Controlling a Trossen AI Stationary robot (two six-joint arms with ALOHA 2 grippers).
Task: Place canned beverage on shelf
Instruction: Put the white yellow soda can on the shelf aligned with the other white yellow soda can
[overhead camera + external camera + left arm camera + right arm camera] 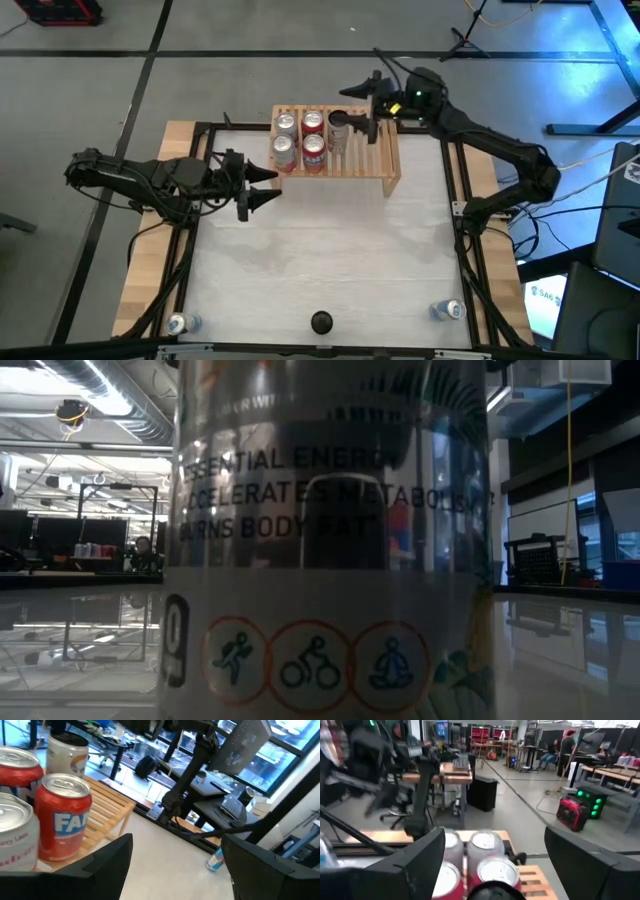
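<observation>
Right gripper over the shelf, left gripper beside it.
The right gripper (352, 112), fingers spread, is above a dark-topped can (337, 122) on the shelf (385, 150); the left gripper (265, 187) is released, holding nothing.

The shelf (385, 150) is pale bare wood, its thin slats smooth and matt, the grain faintly visible in the left wrist view; the cans (313, 150) on it are shiny metal with brushed silver lids and glossy printed red-and-white sides; the table (330, 250) has a whitish, lightly streaked top (glossy enough to mirror the room in the low view) edged with light wood; both grippers' fingers (100, 865) look like dull black plastic.
</observation>
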